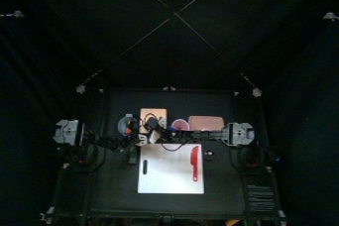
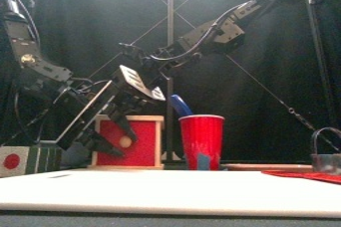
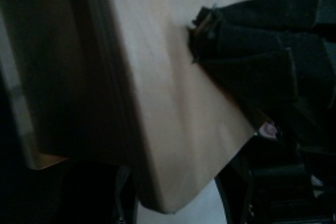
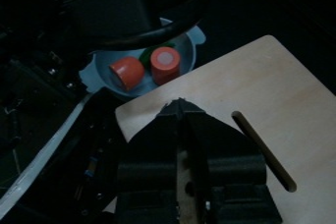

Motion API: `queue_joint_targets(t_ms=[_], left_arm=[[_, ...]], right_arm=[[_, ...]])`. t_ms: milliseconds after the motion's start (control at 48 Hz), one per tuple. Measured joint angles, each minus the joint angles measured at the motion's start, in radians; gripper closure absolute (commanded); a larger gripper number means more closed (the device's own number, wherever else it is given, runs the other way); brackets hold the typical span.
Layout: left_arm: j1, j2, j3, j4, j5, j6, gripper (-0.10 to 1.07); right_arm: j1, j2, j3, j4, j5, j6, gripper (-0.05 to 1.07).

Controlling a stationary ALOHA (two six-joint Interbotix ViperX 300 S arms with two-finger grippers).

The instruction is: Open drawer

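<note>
Wooden box [image 2: 128,139] w/ drawer [image 2: 127,142] faces front; left gripper [image 2: 118,107] fingers wide, just in front, by the knob. Should hook knob, pull straight. Right gripper [image 4: 184,120]: looks closed.

The black table [image 1: 99,185] carries a white sheet [image 1: 166,175], a wooden box [image 1: 153,116] and a pinkish block [image 1: 204,122].

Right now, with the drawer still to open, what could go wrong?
The cup stands close beside the box; a swinging arm could tip it. The left hand is open by the box, gripping nothing, so the box might slide rather than open.
</note>
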Motion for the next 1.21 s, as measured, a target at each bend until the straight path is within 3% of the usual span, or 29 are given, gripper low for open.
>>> queue_joint_targets(t_ms=[417, 1208], left_arm=[[-0.005, -0.069, 0.048, 0.023, -0.008, 0.005, 0.17], [-0.031, -0.063, 0.046, 0.064, -0.006, 0.006, 0.17]], right_arm=[[0.003, -0.041, 0.052, 0.000, -0.005, 0.002, 0.72], [-0.038, -0.067, 0.069, -0.081, 0.017, 0.002, 0.73]])
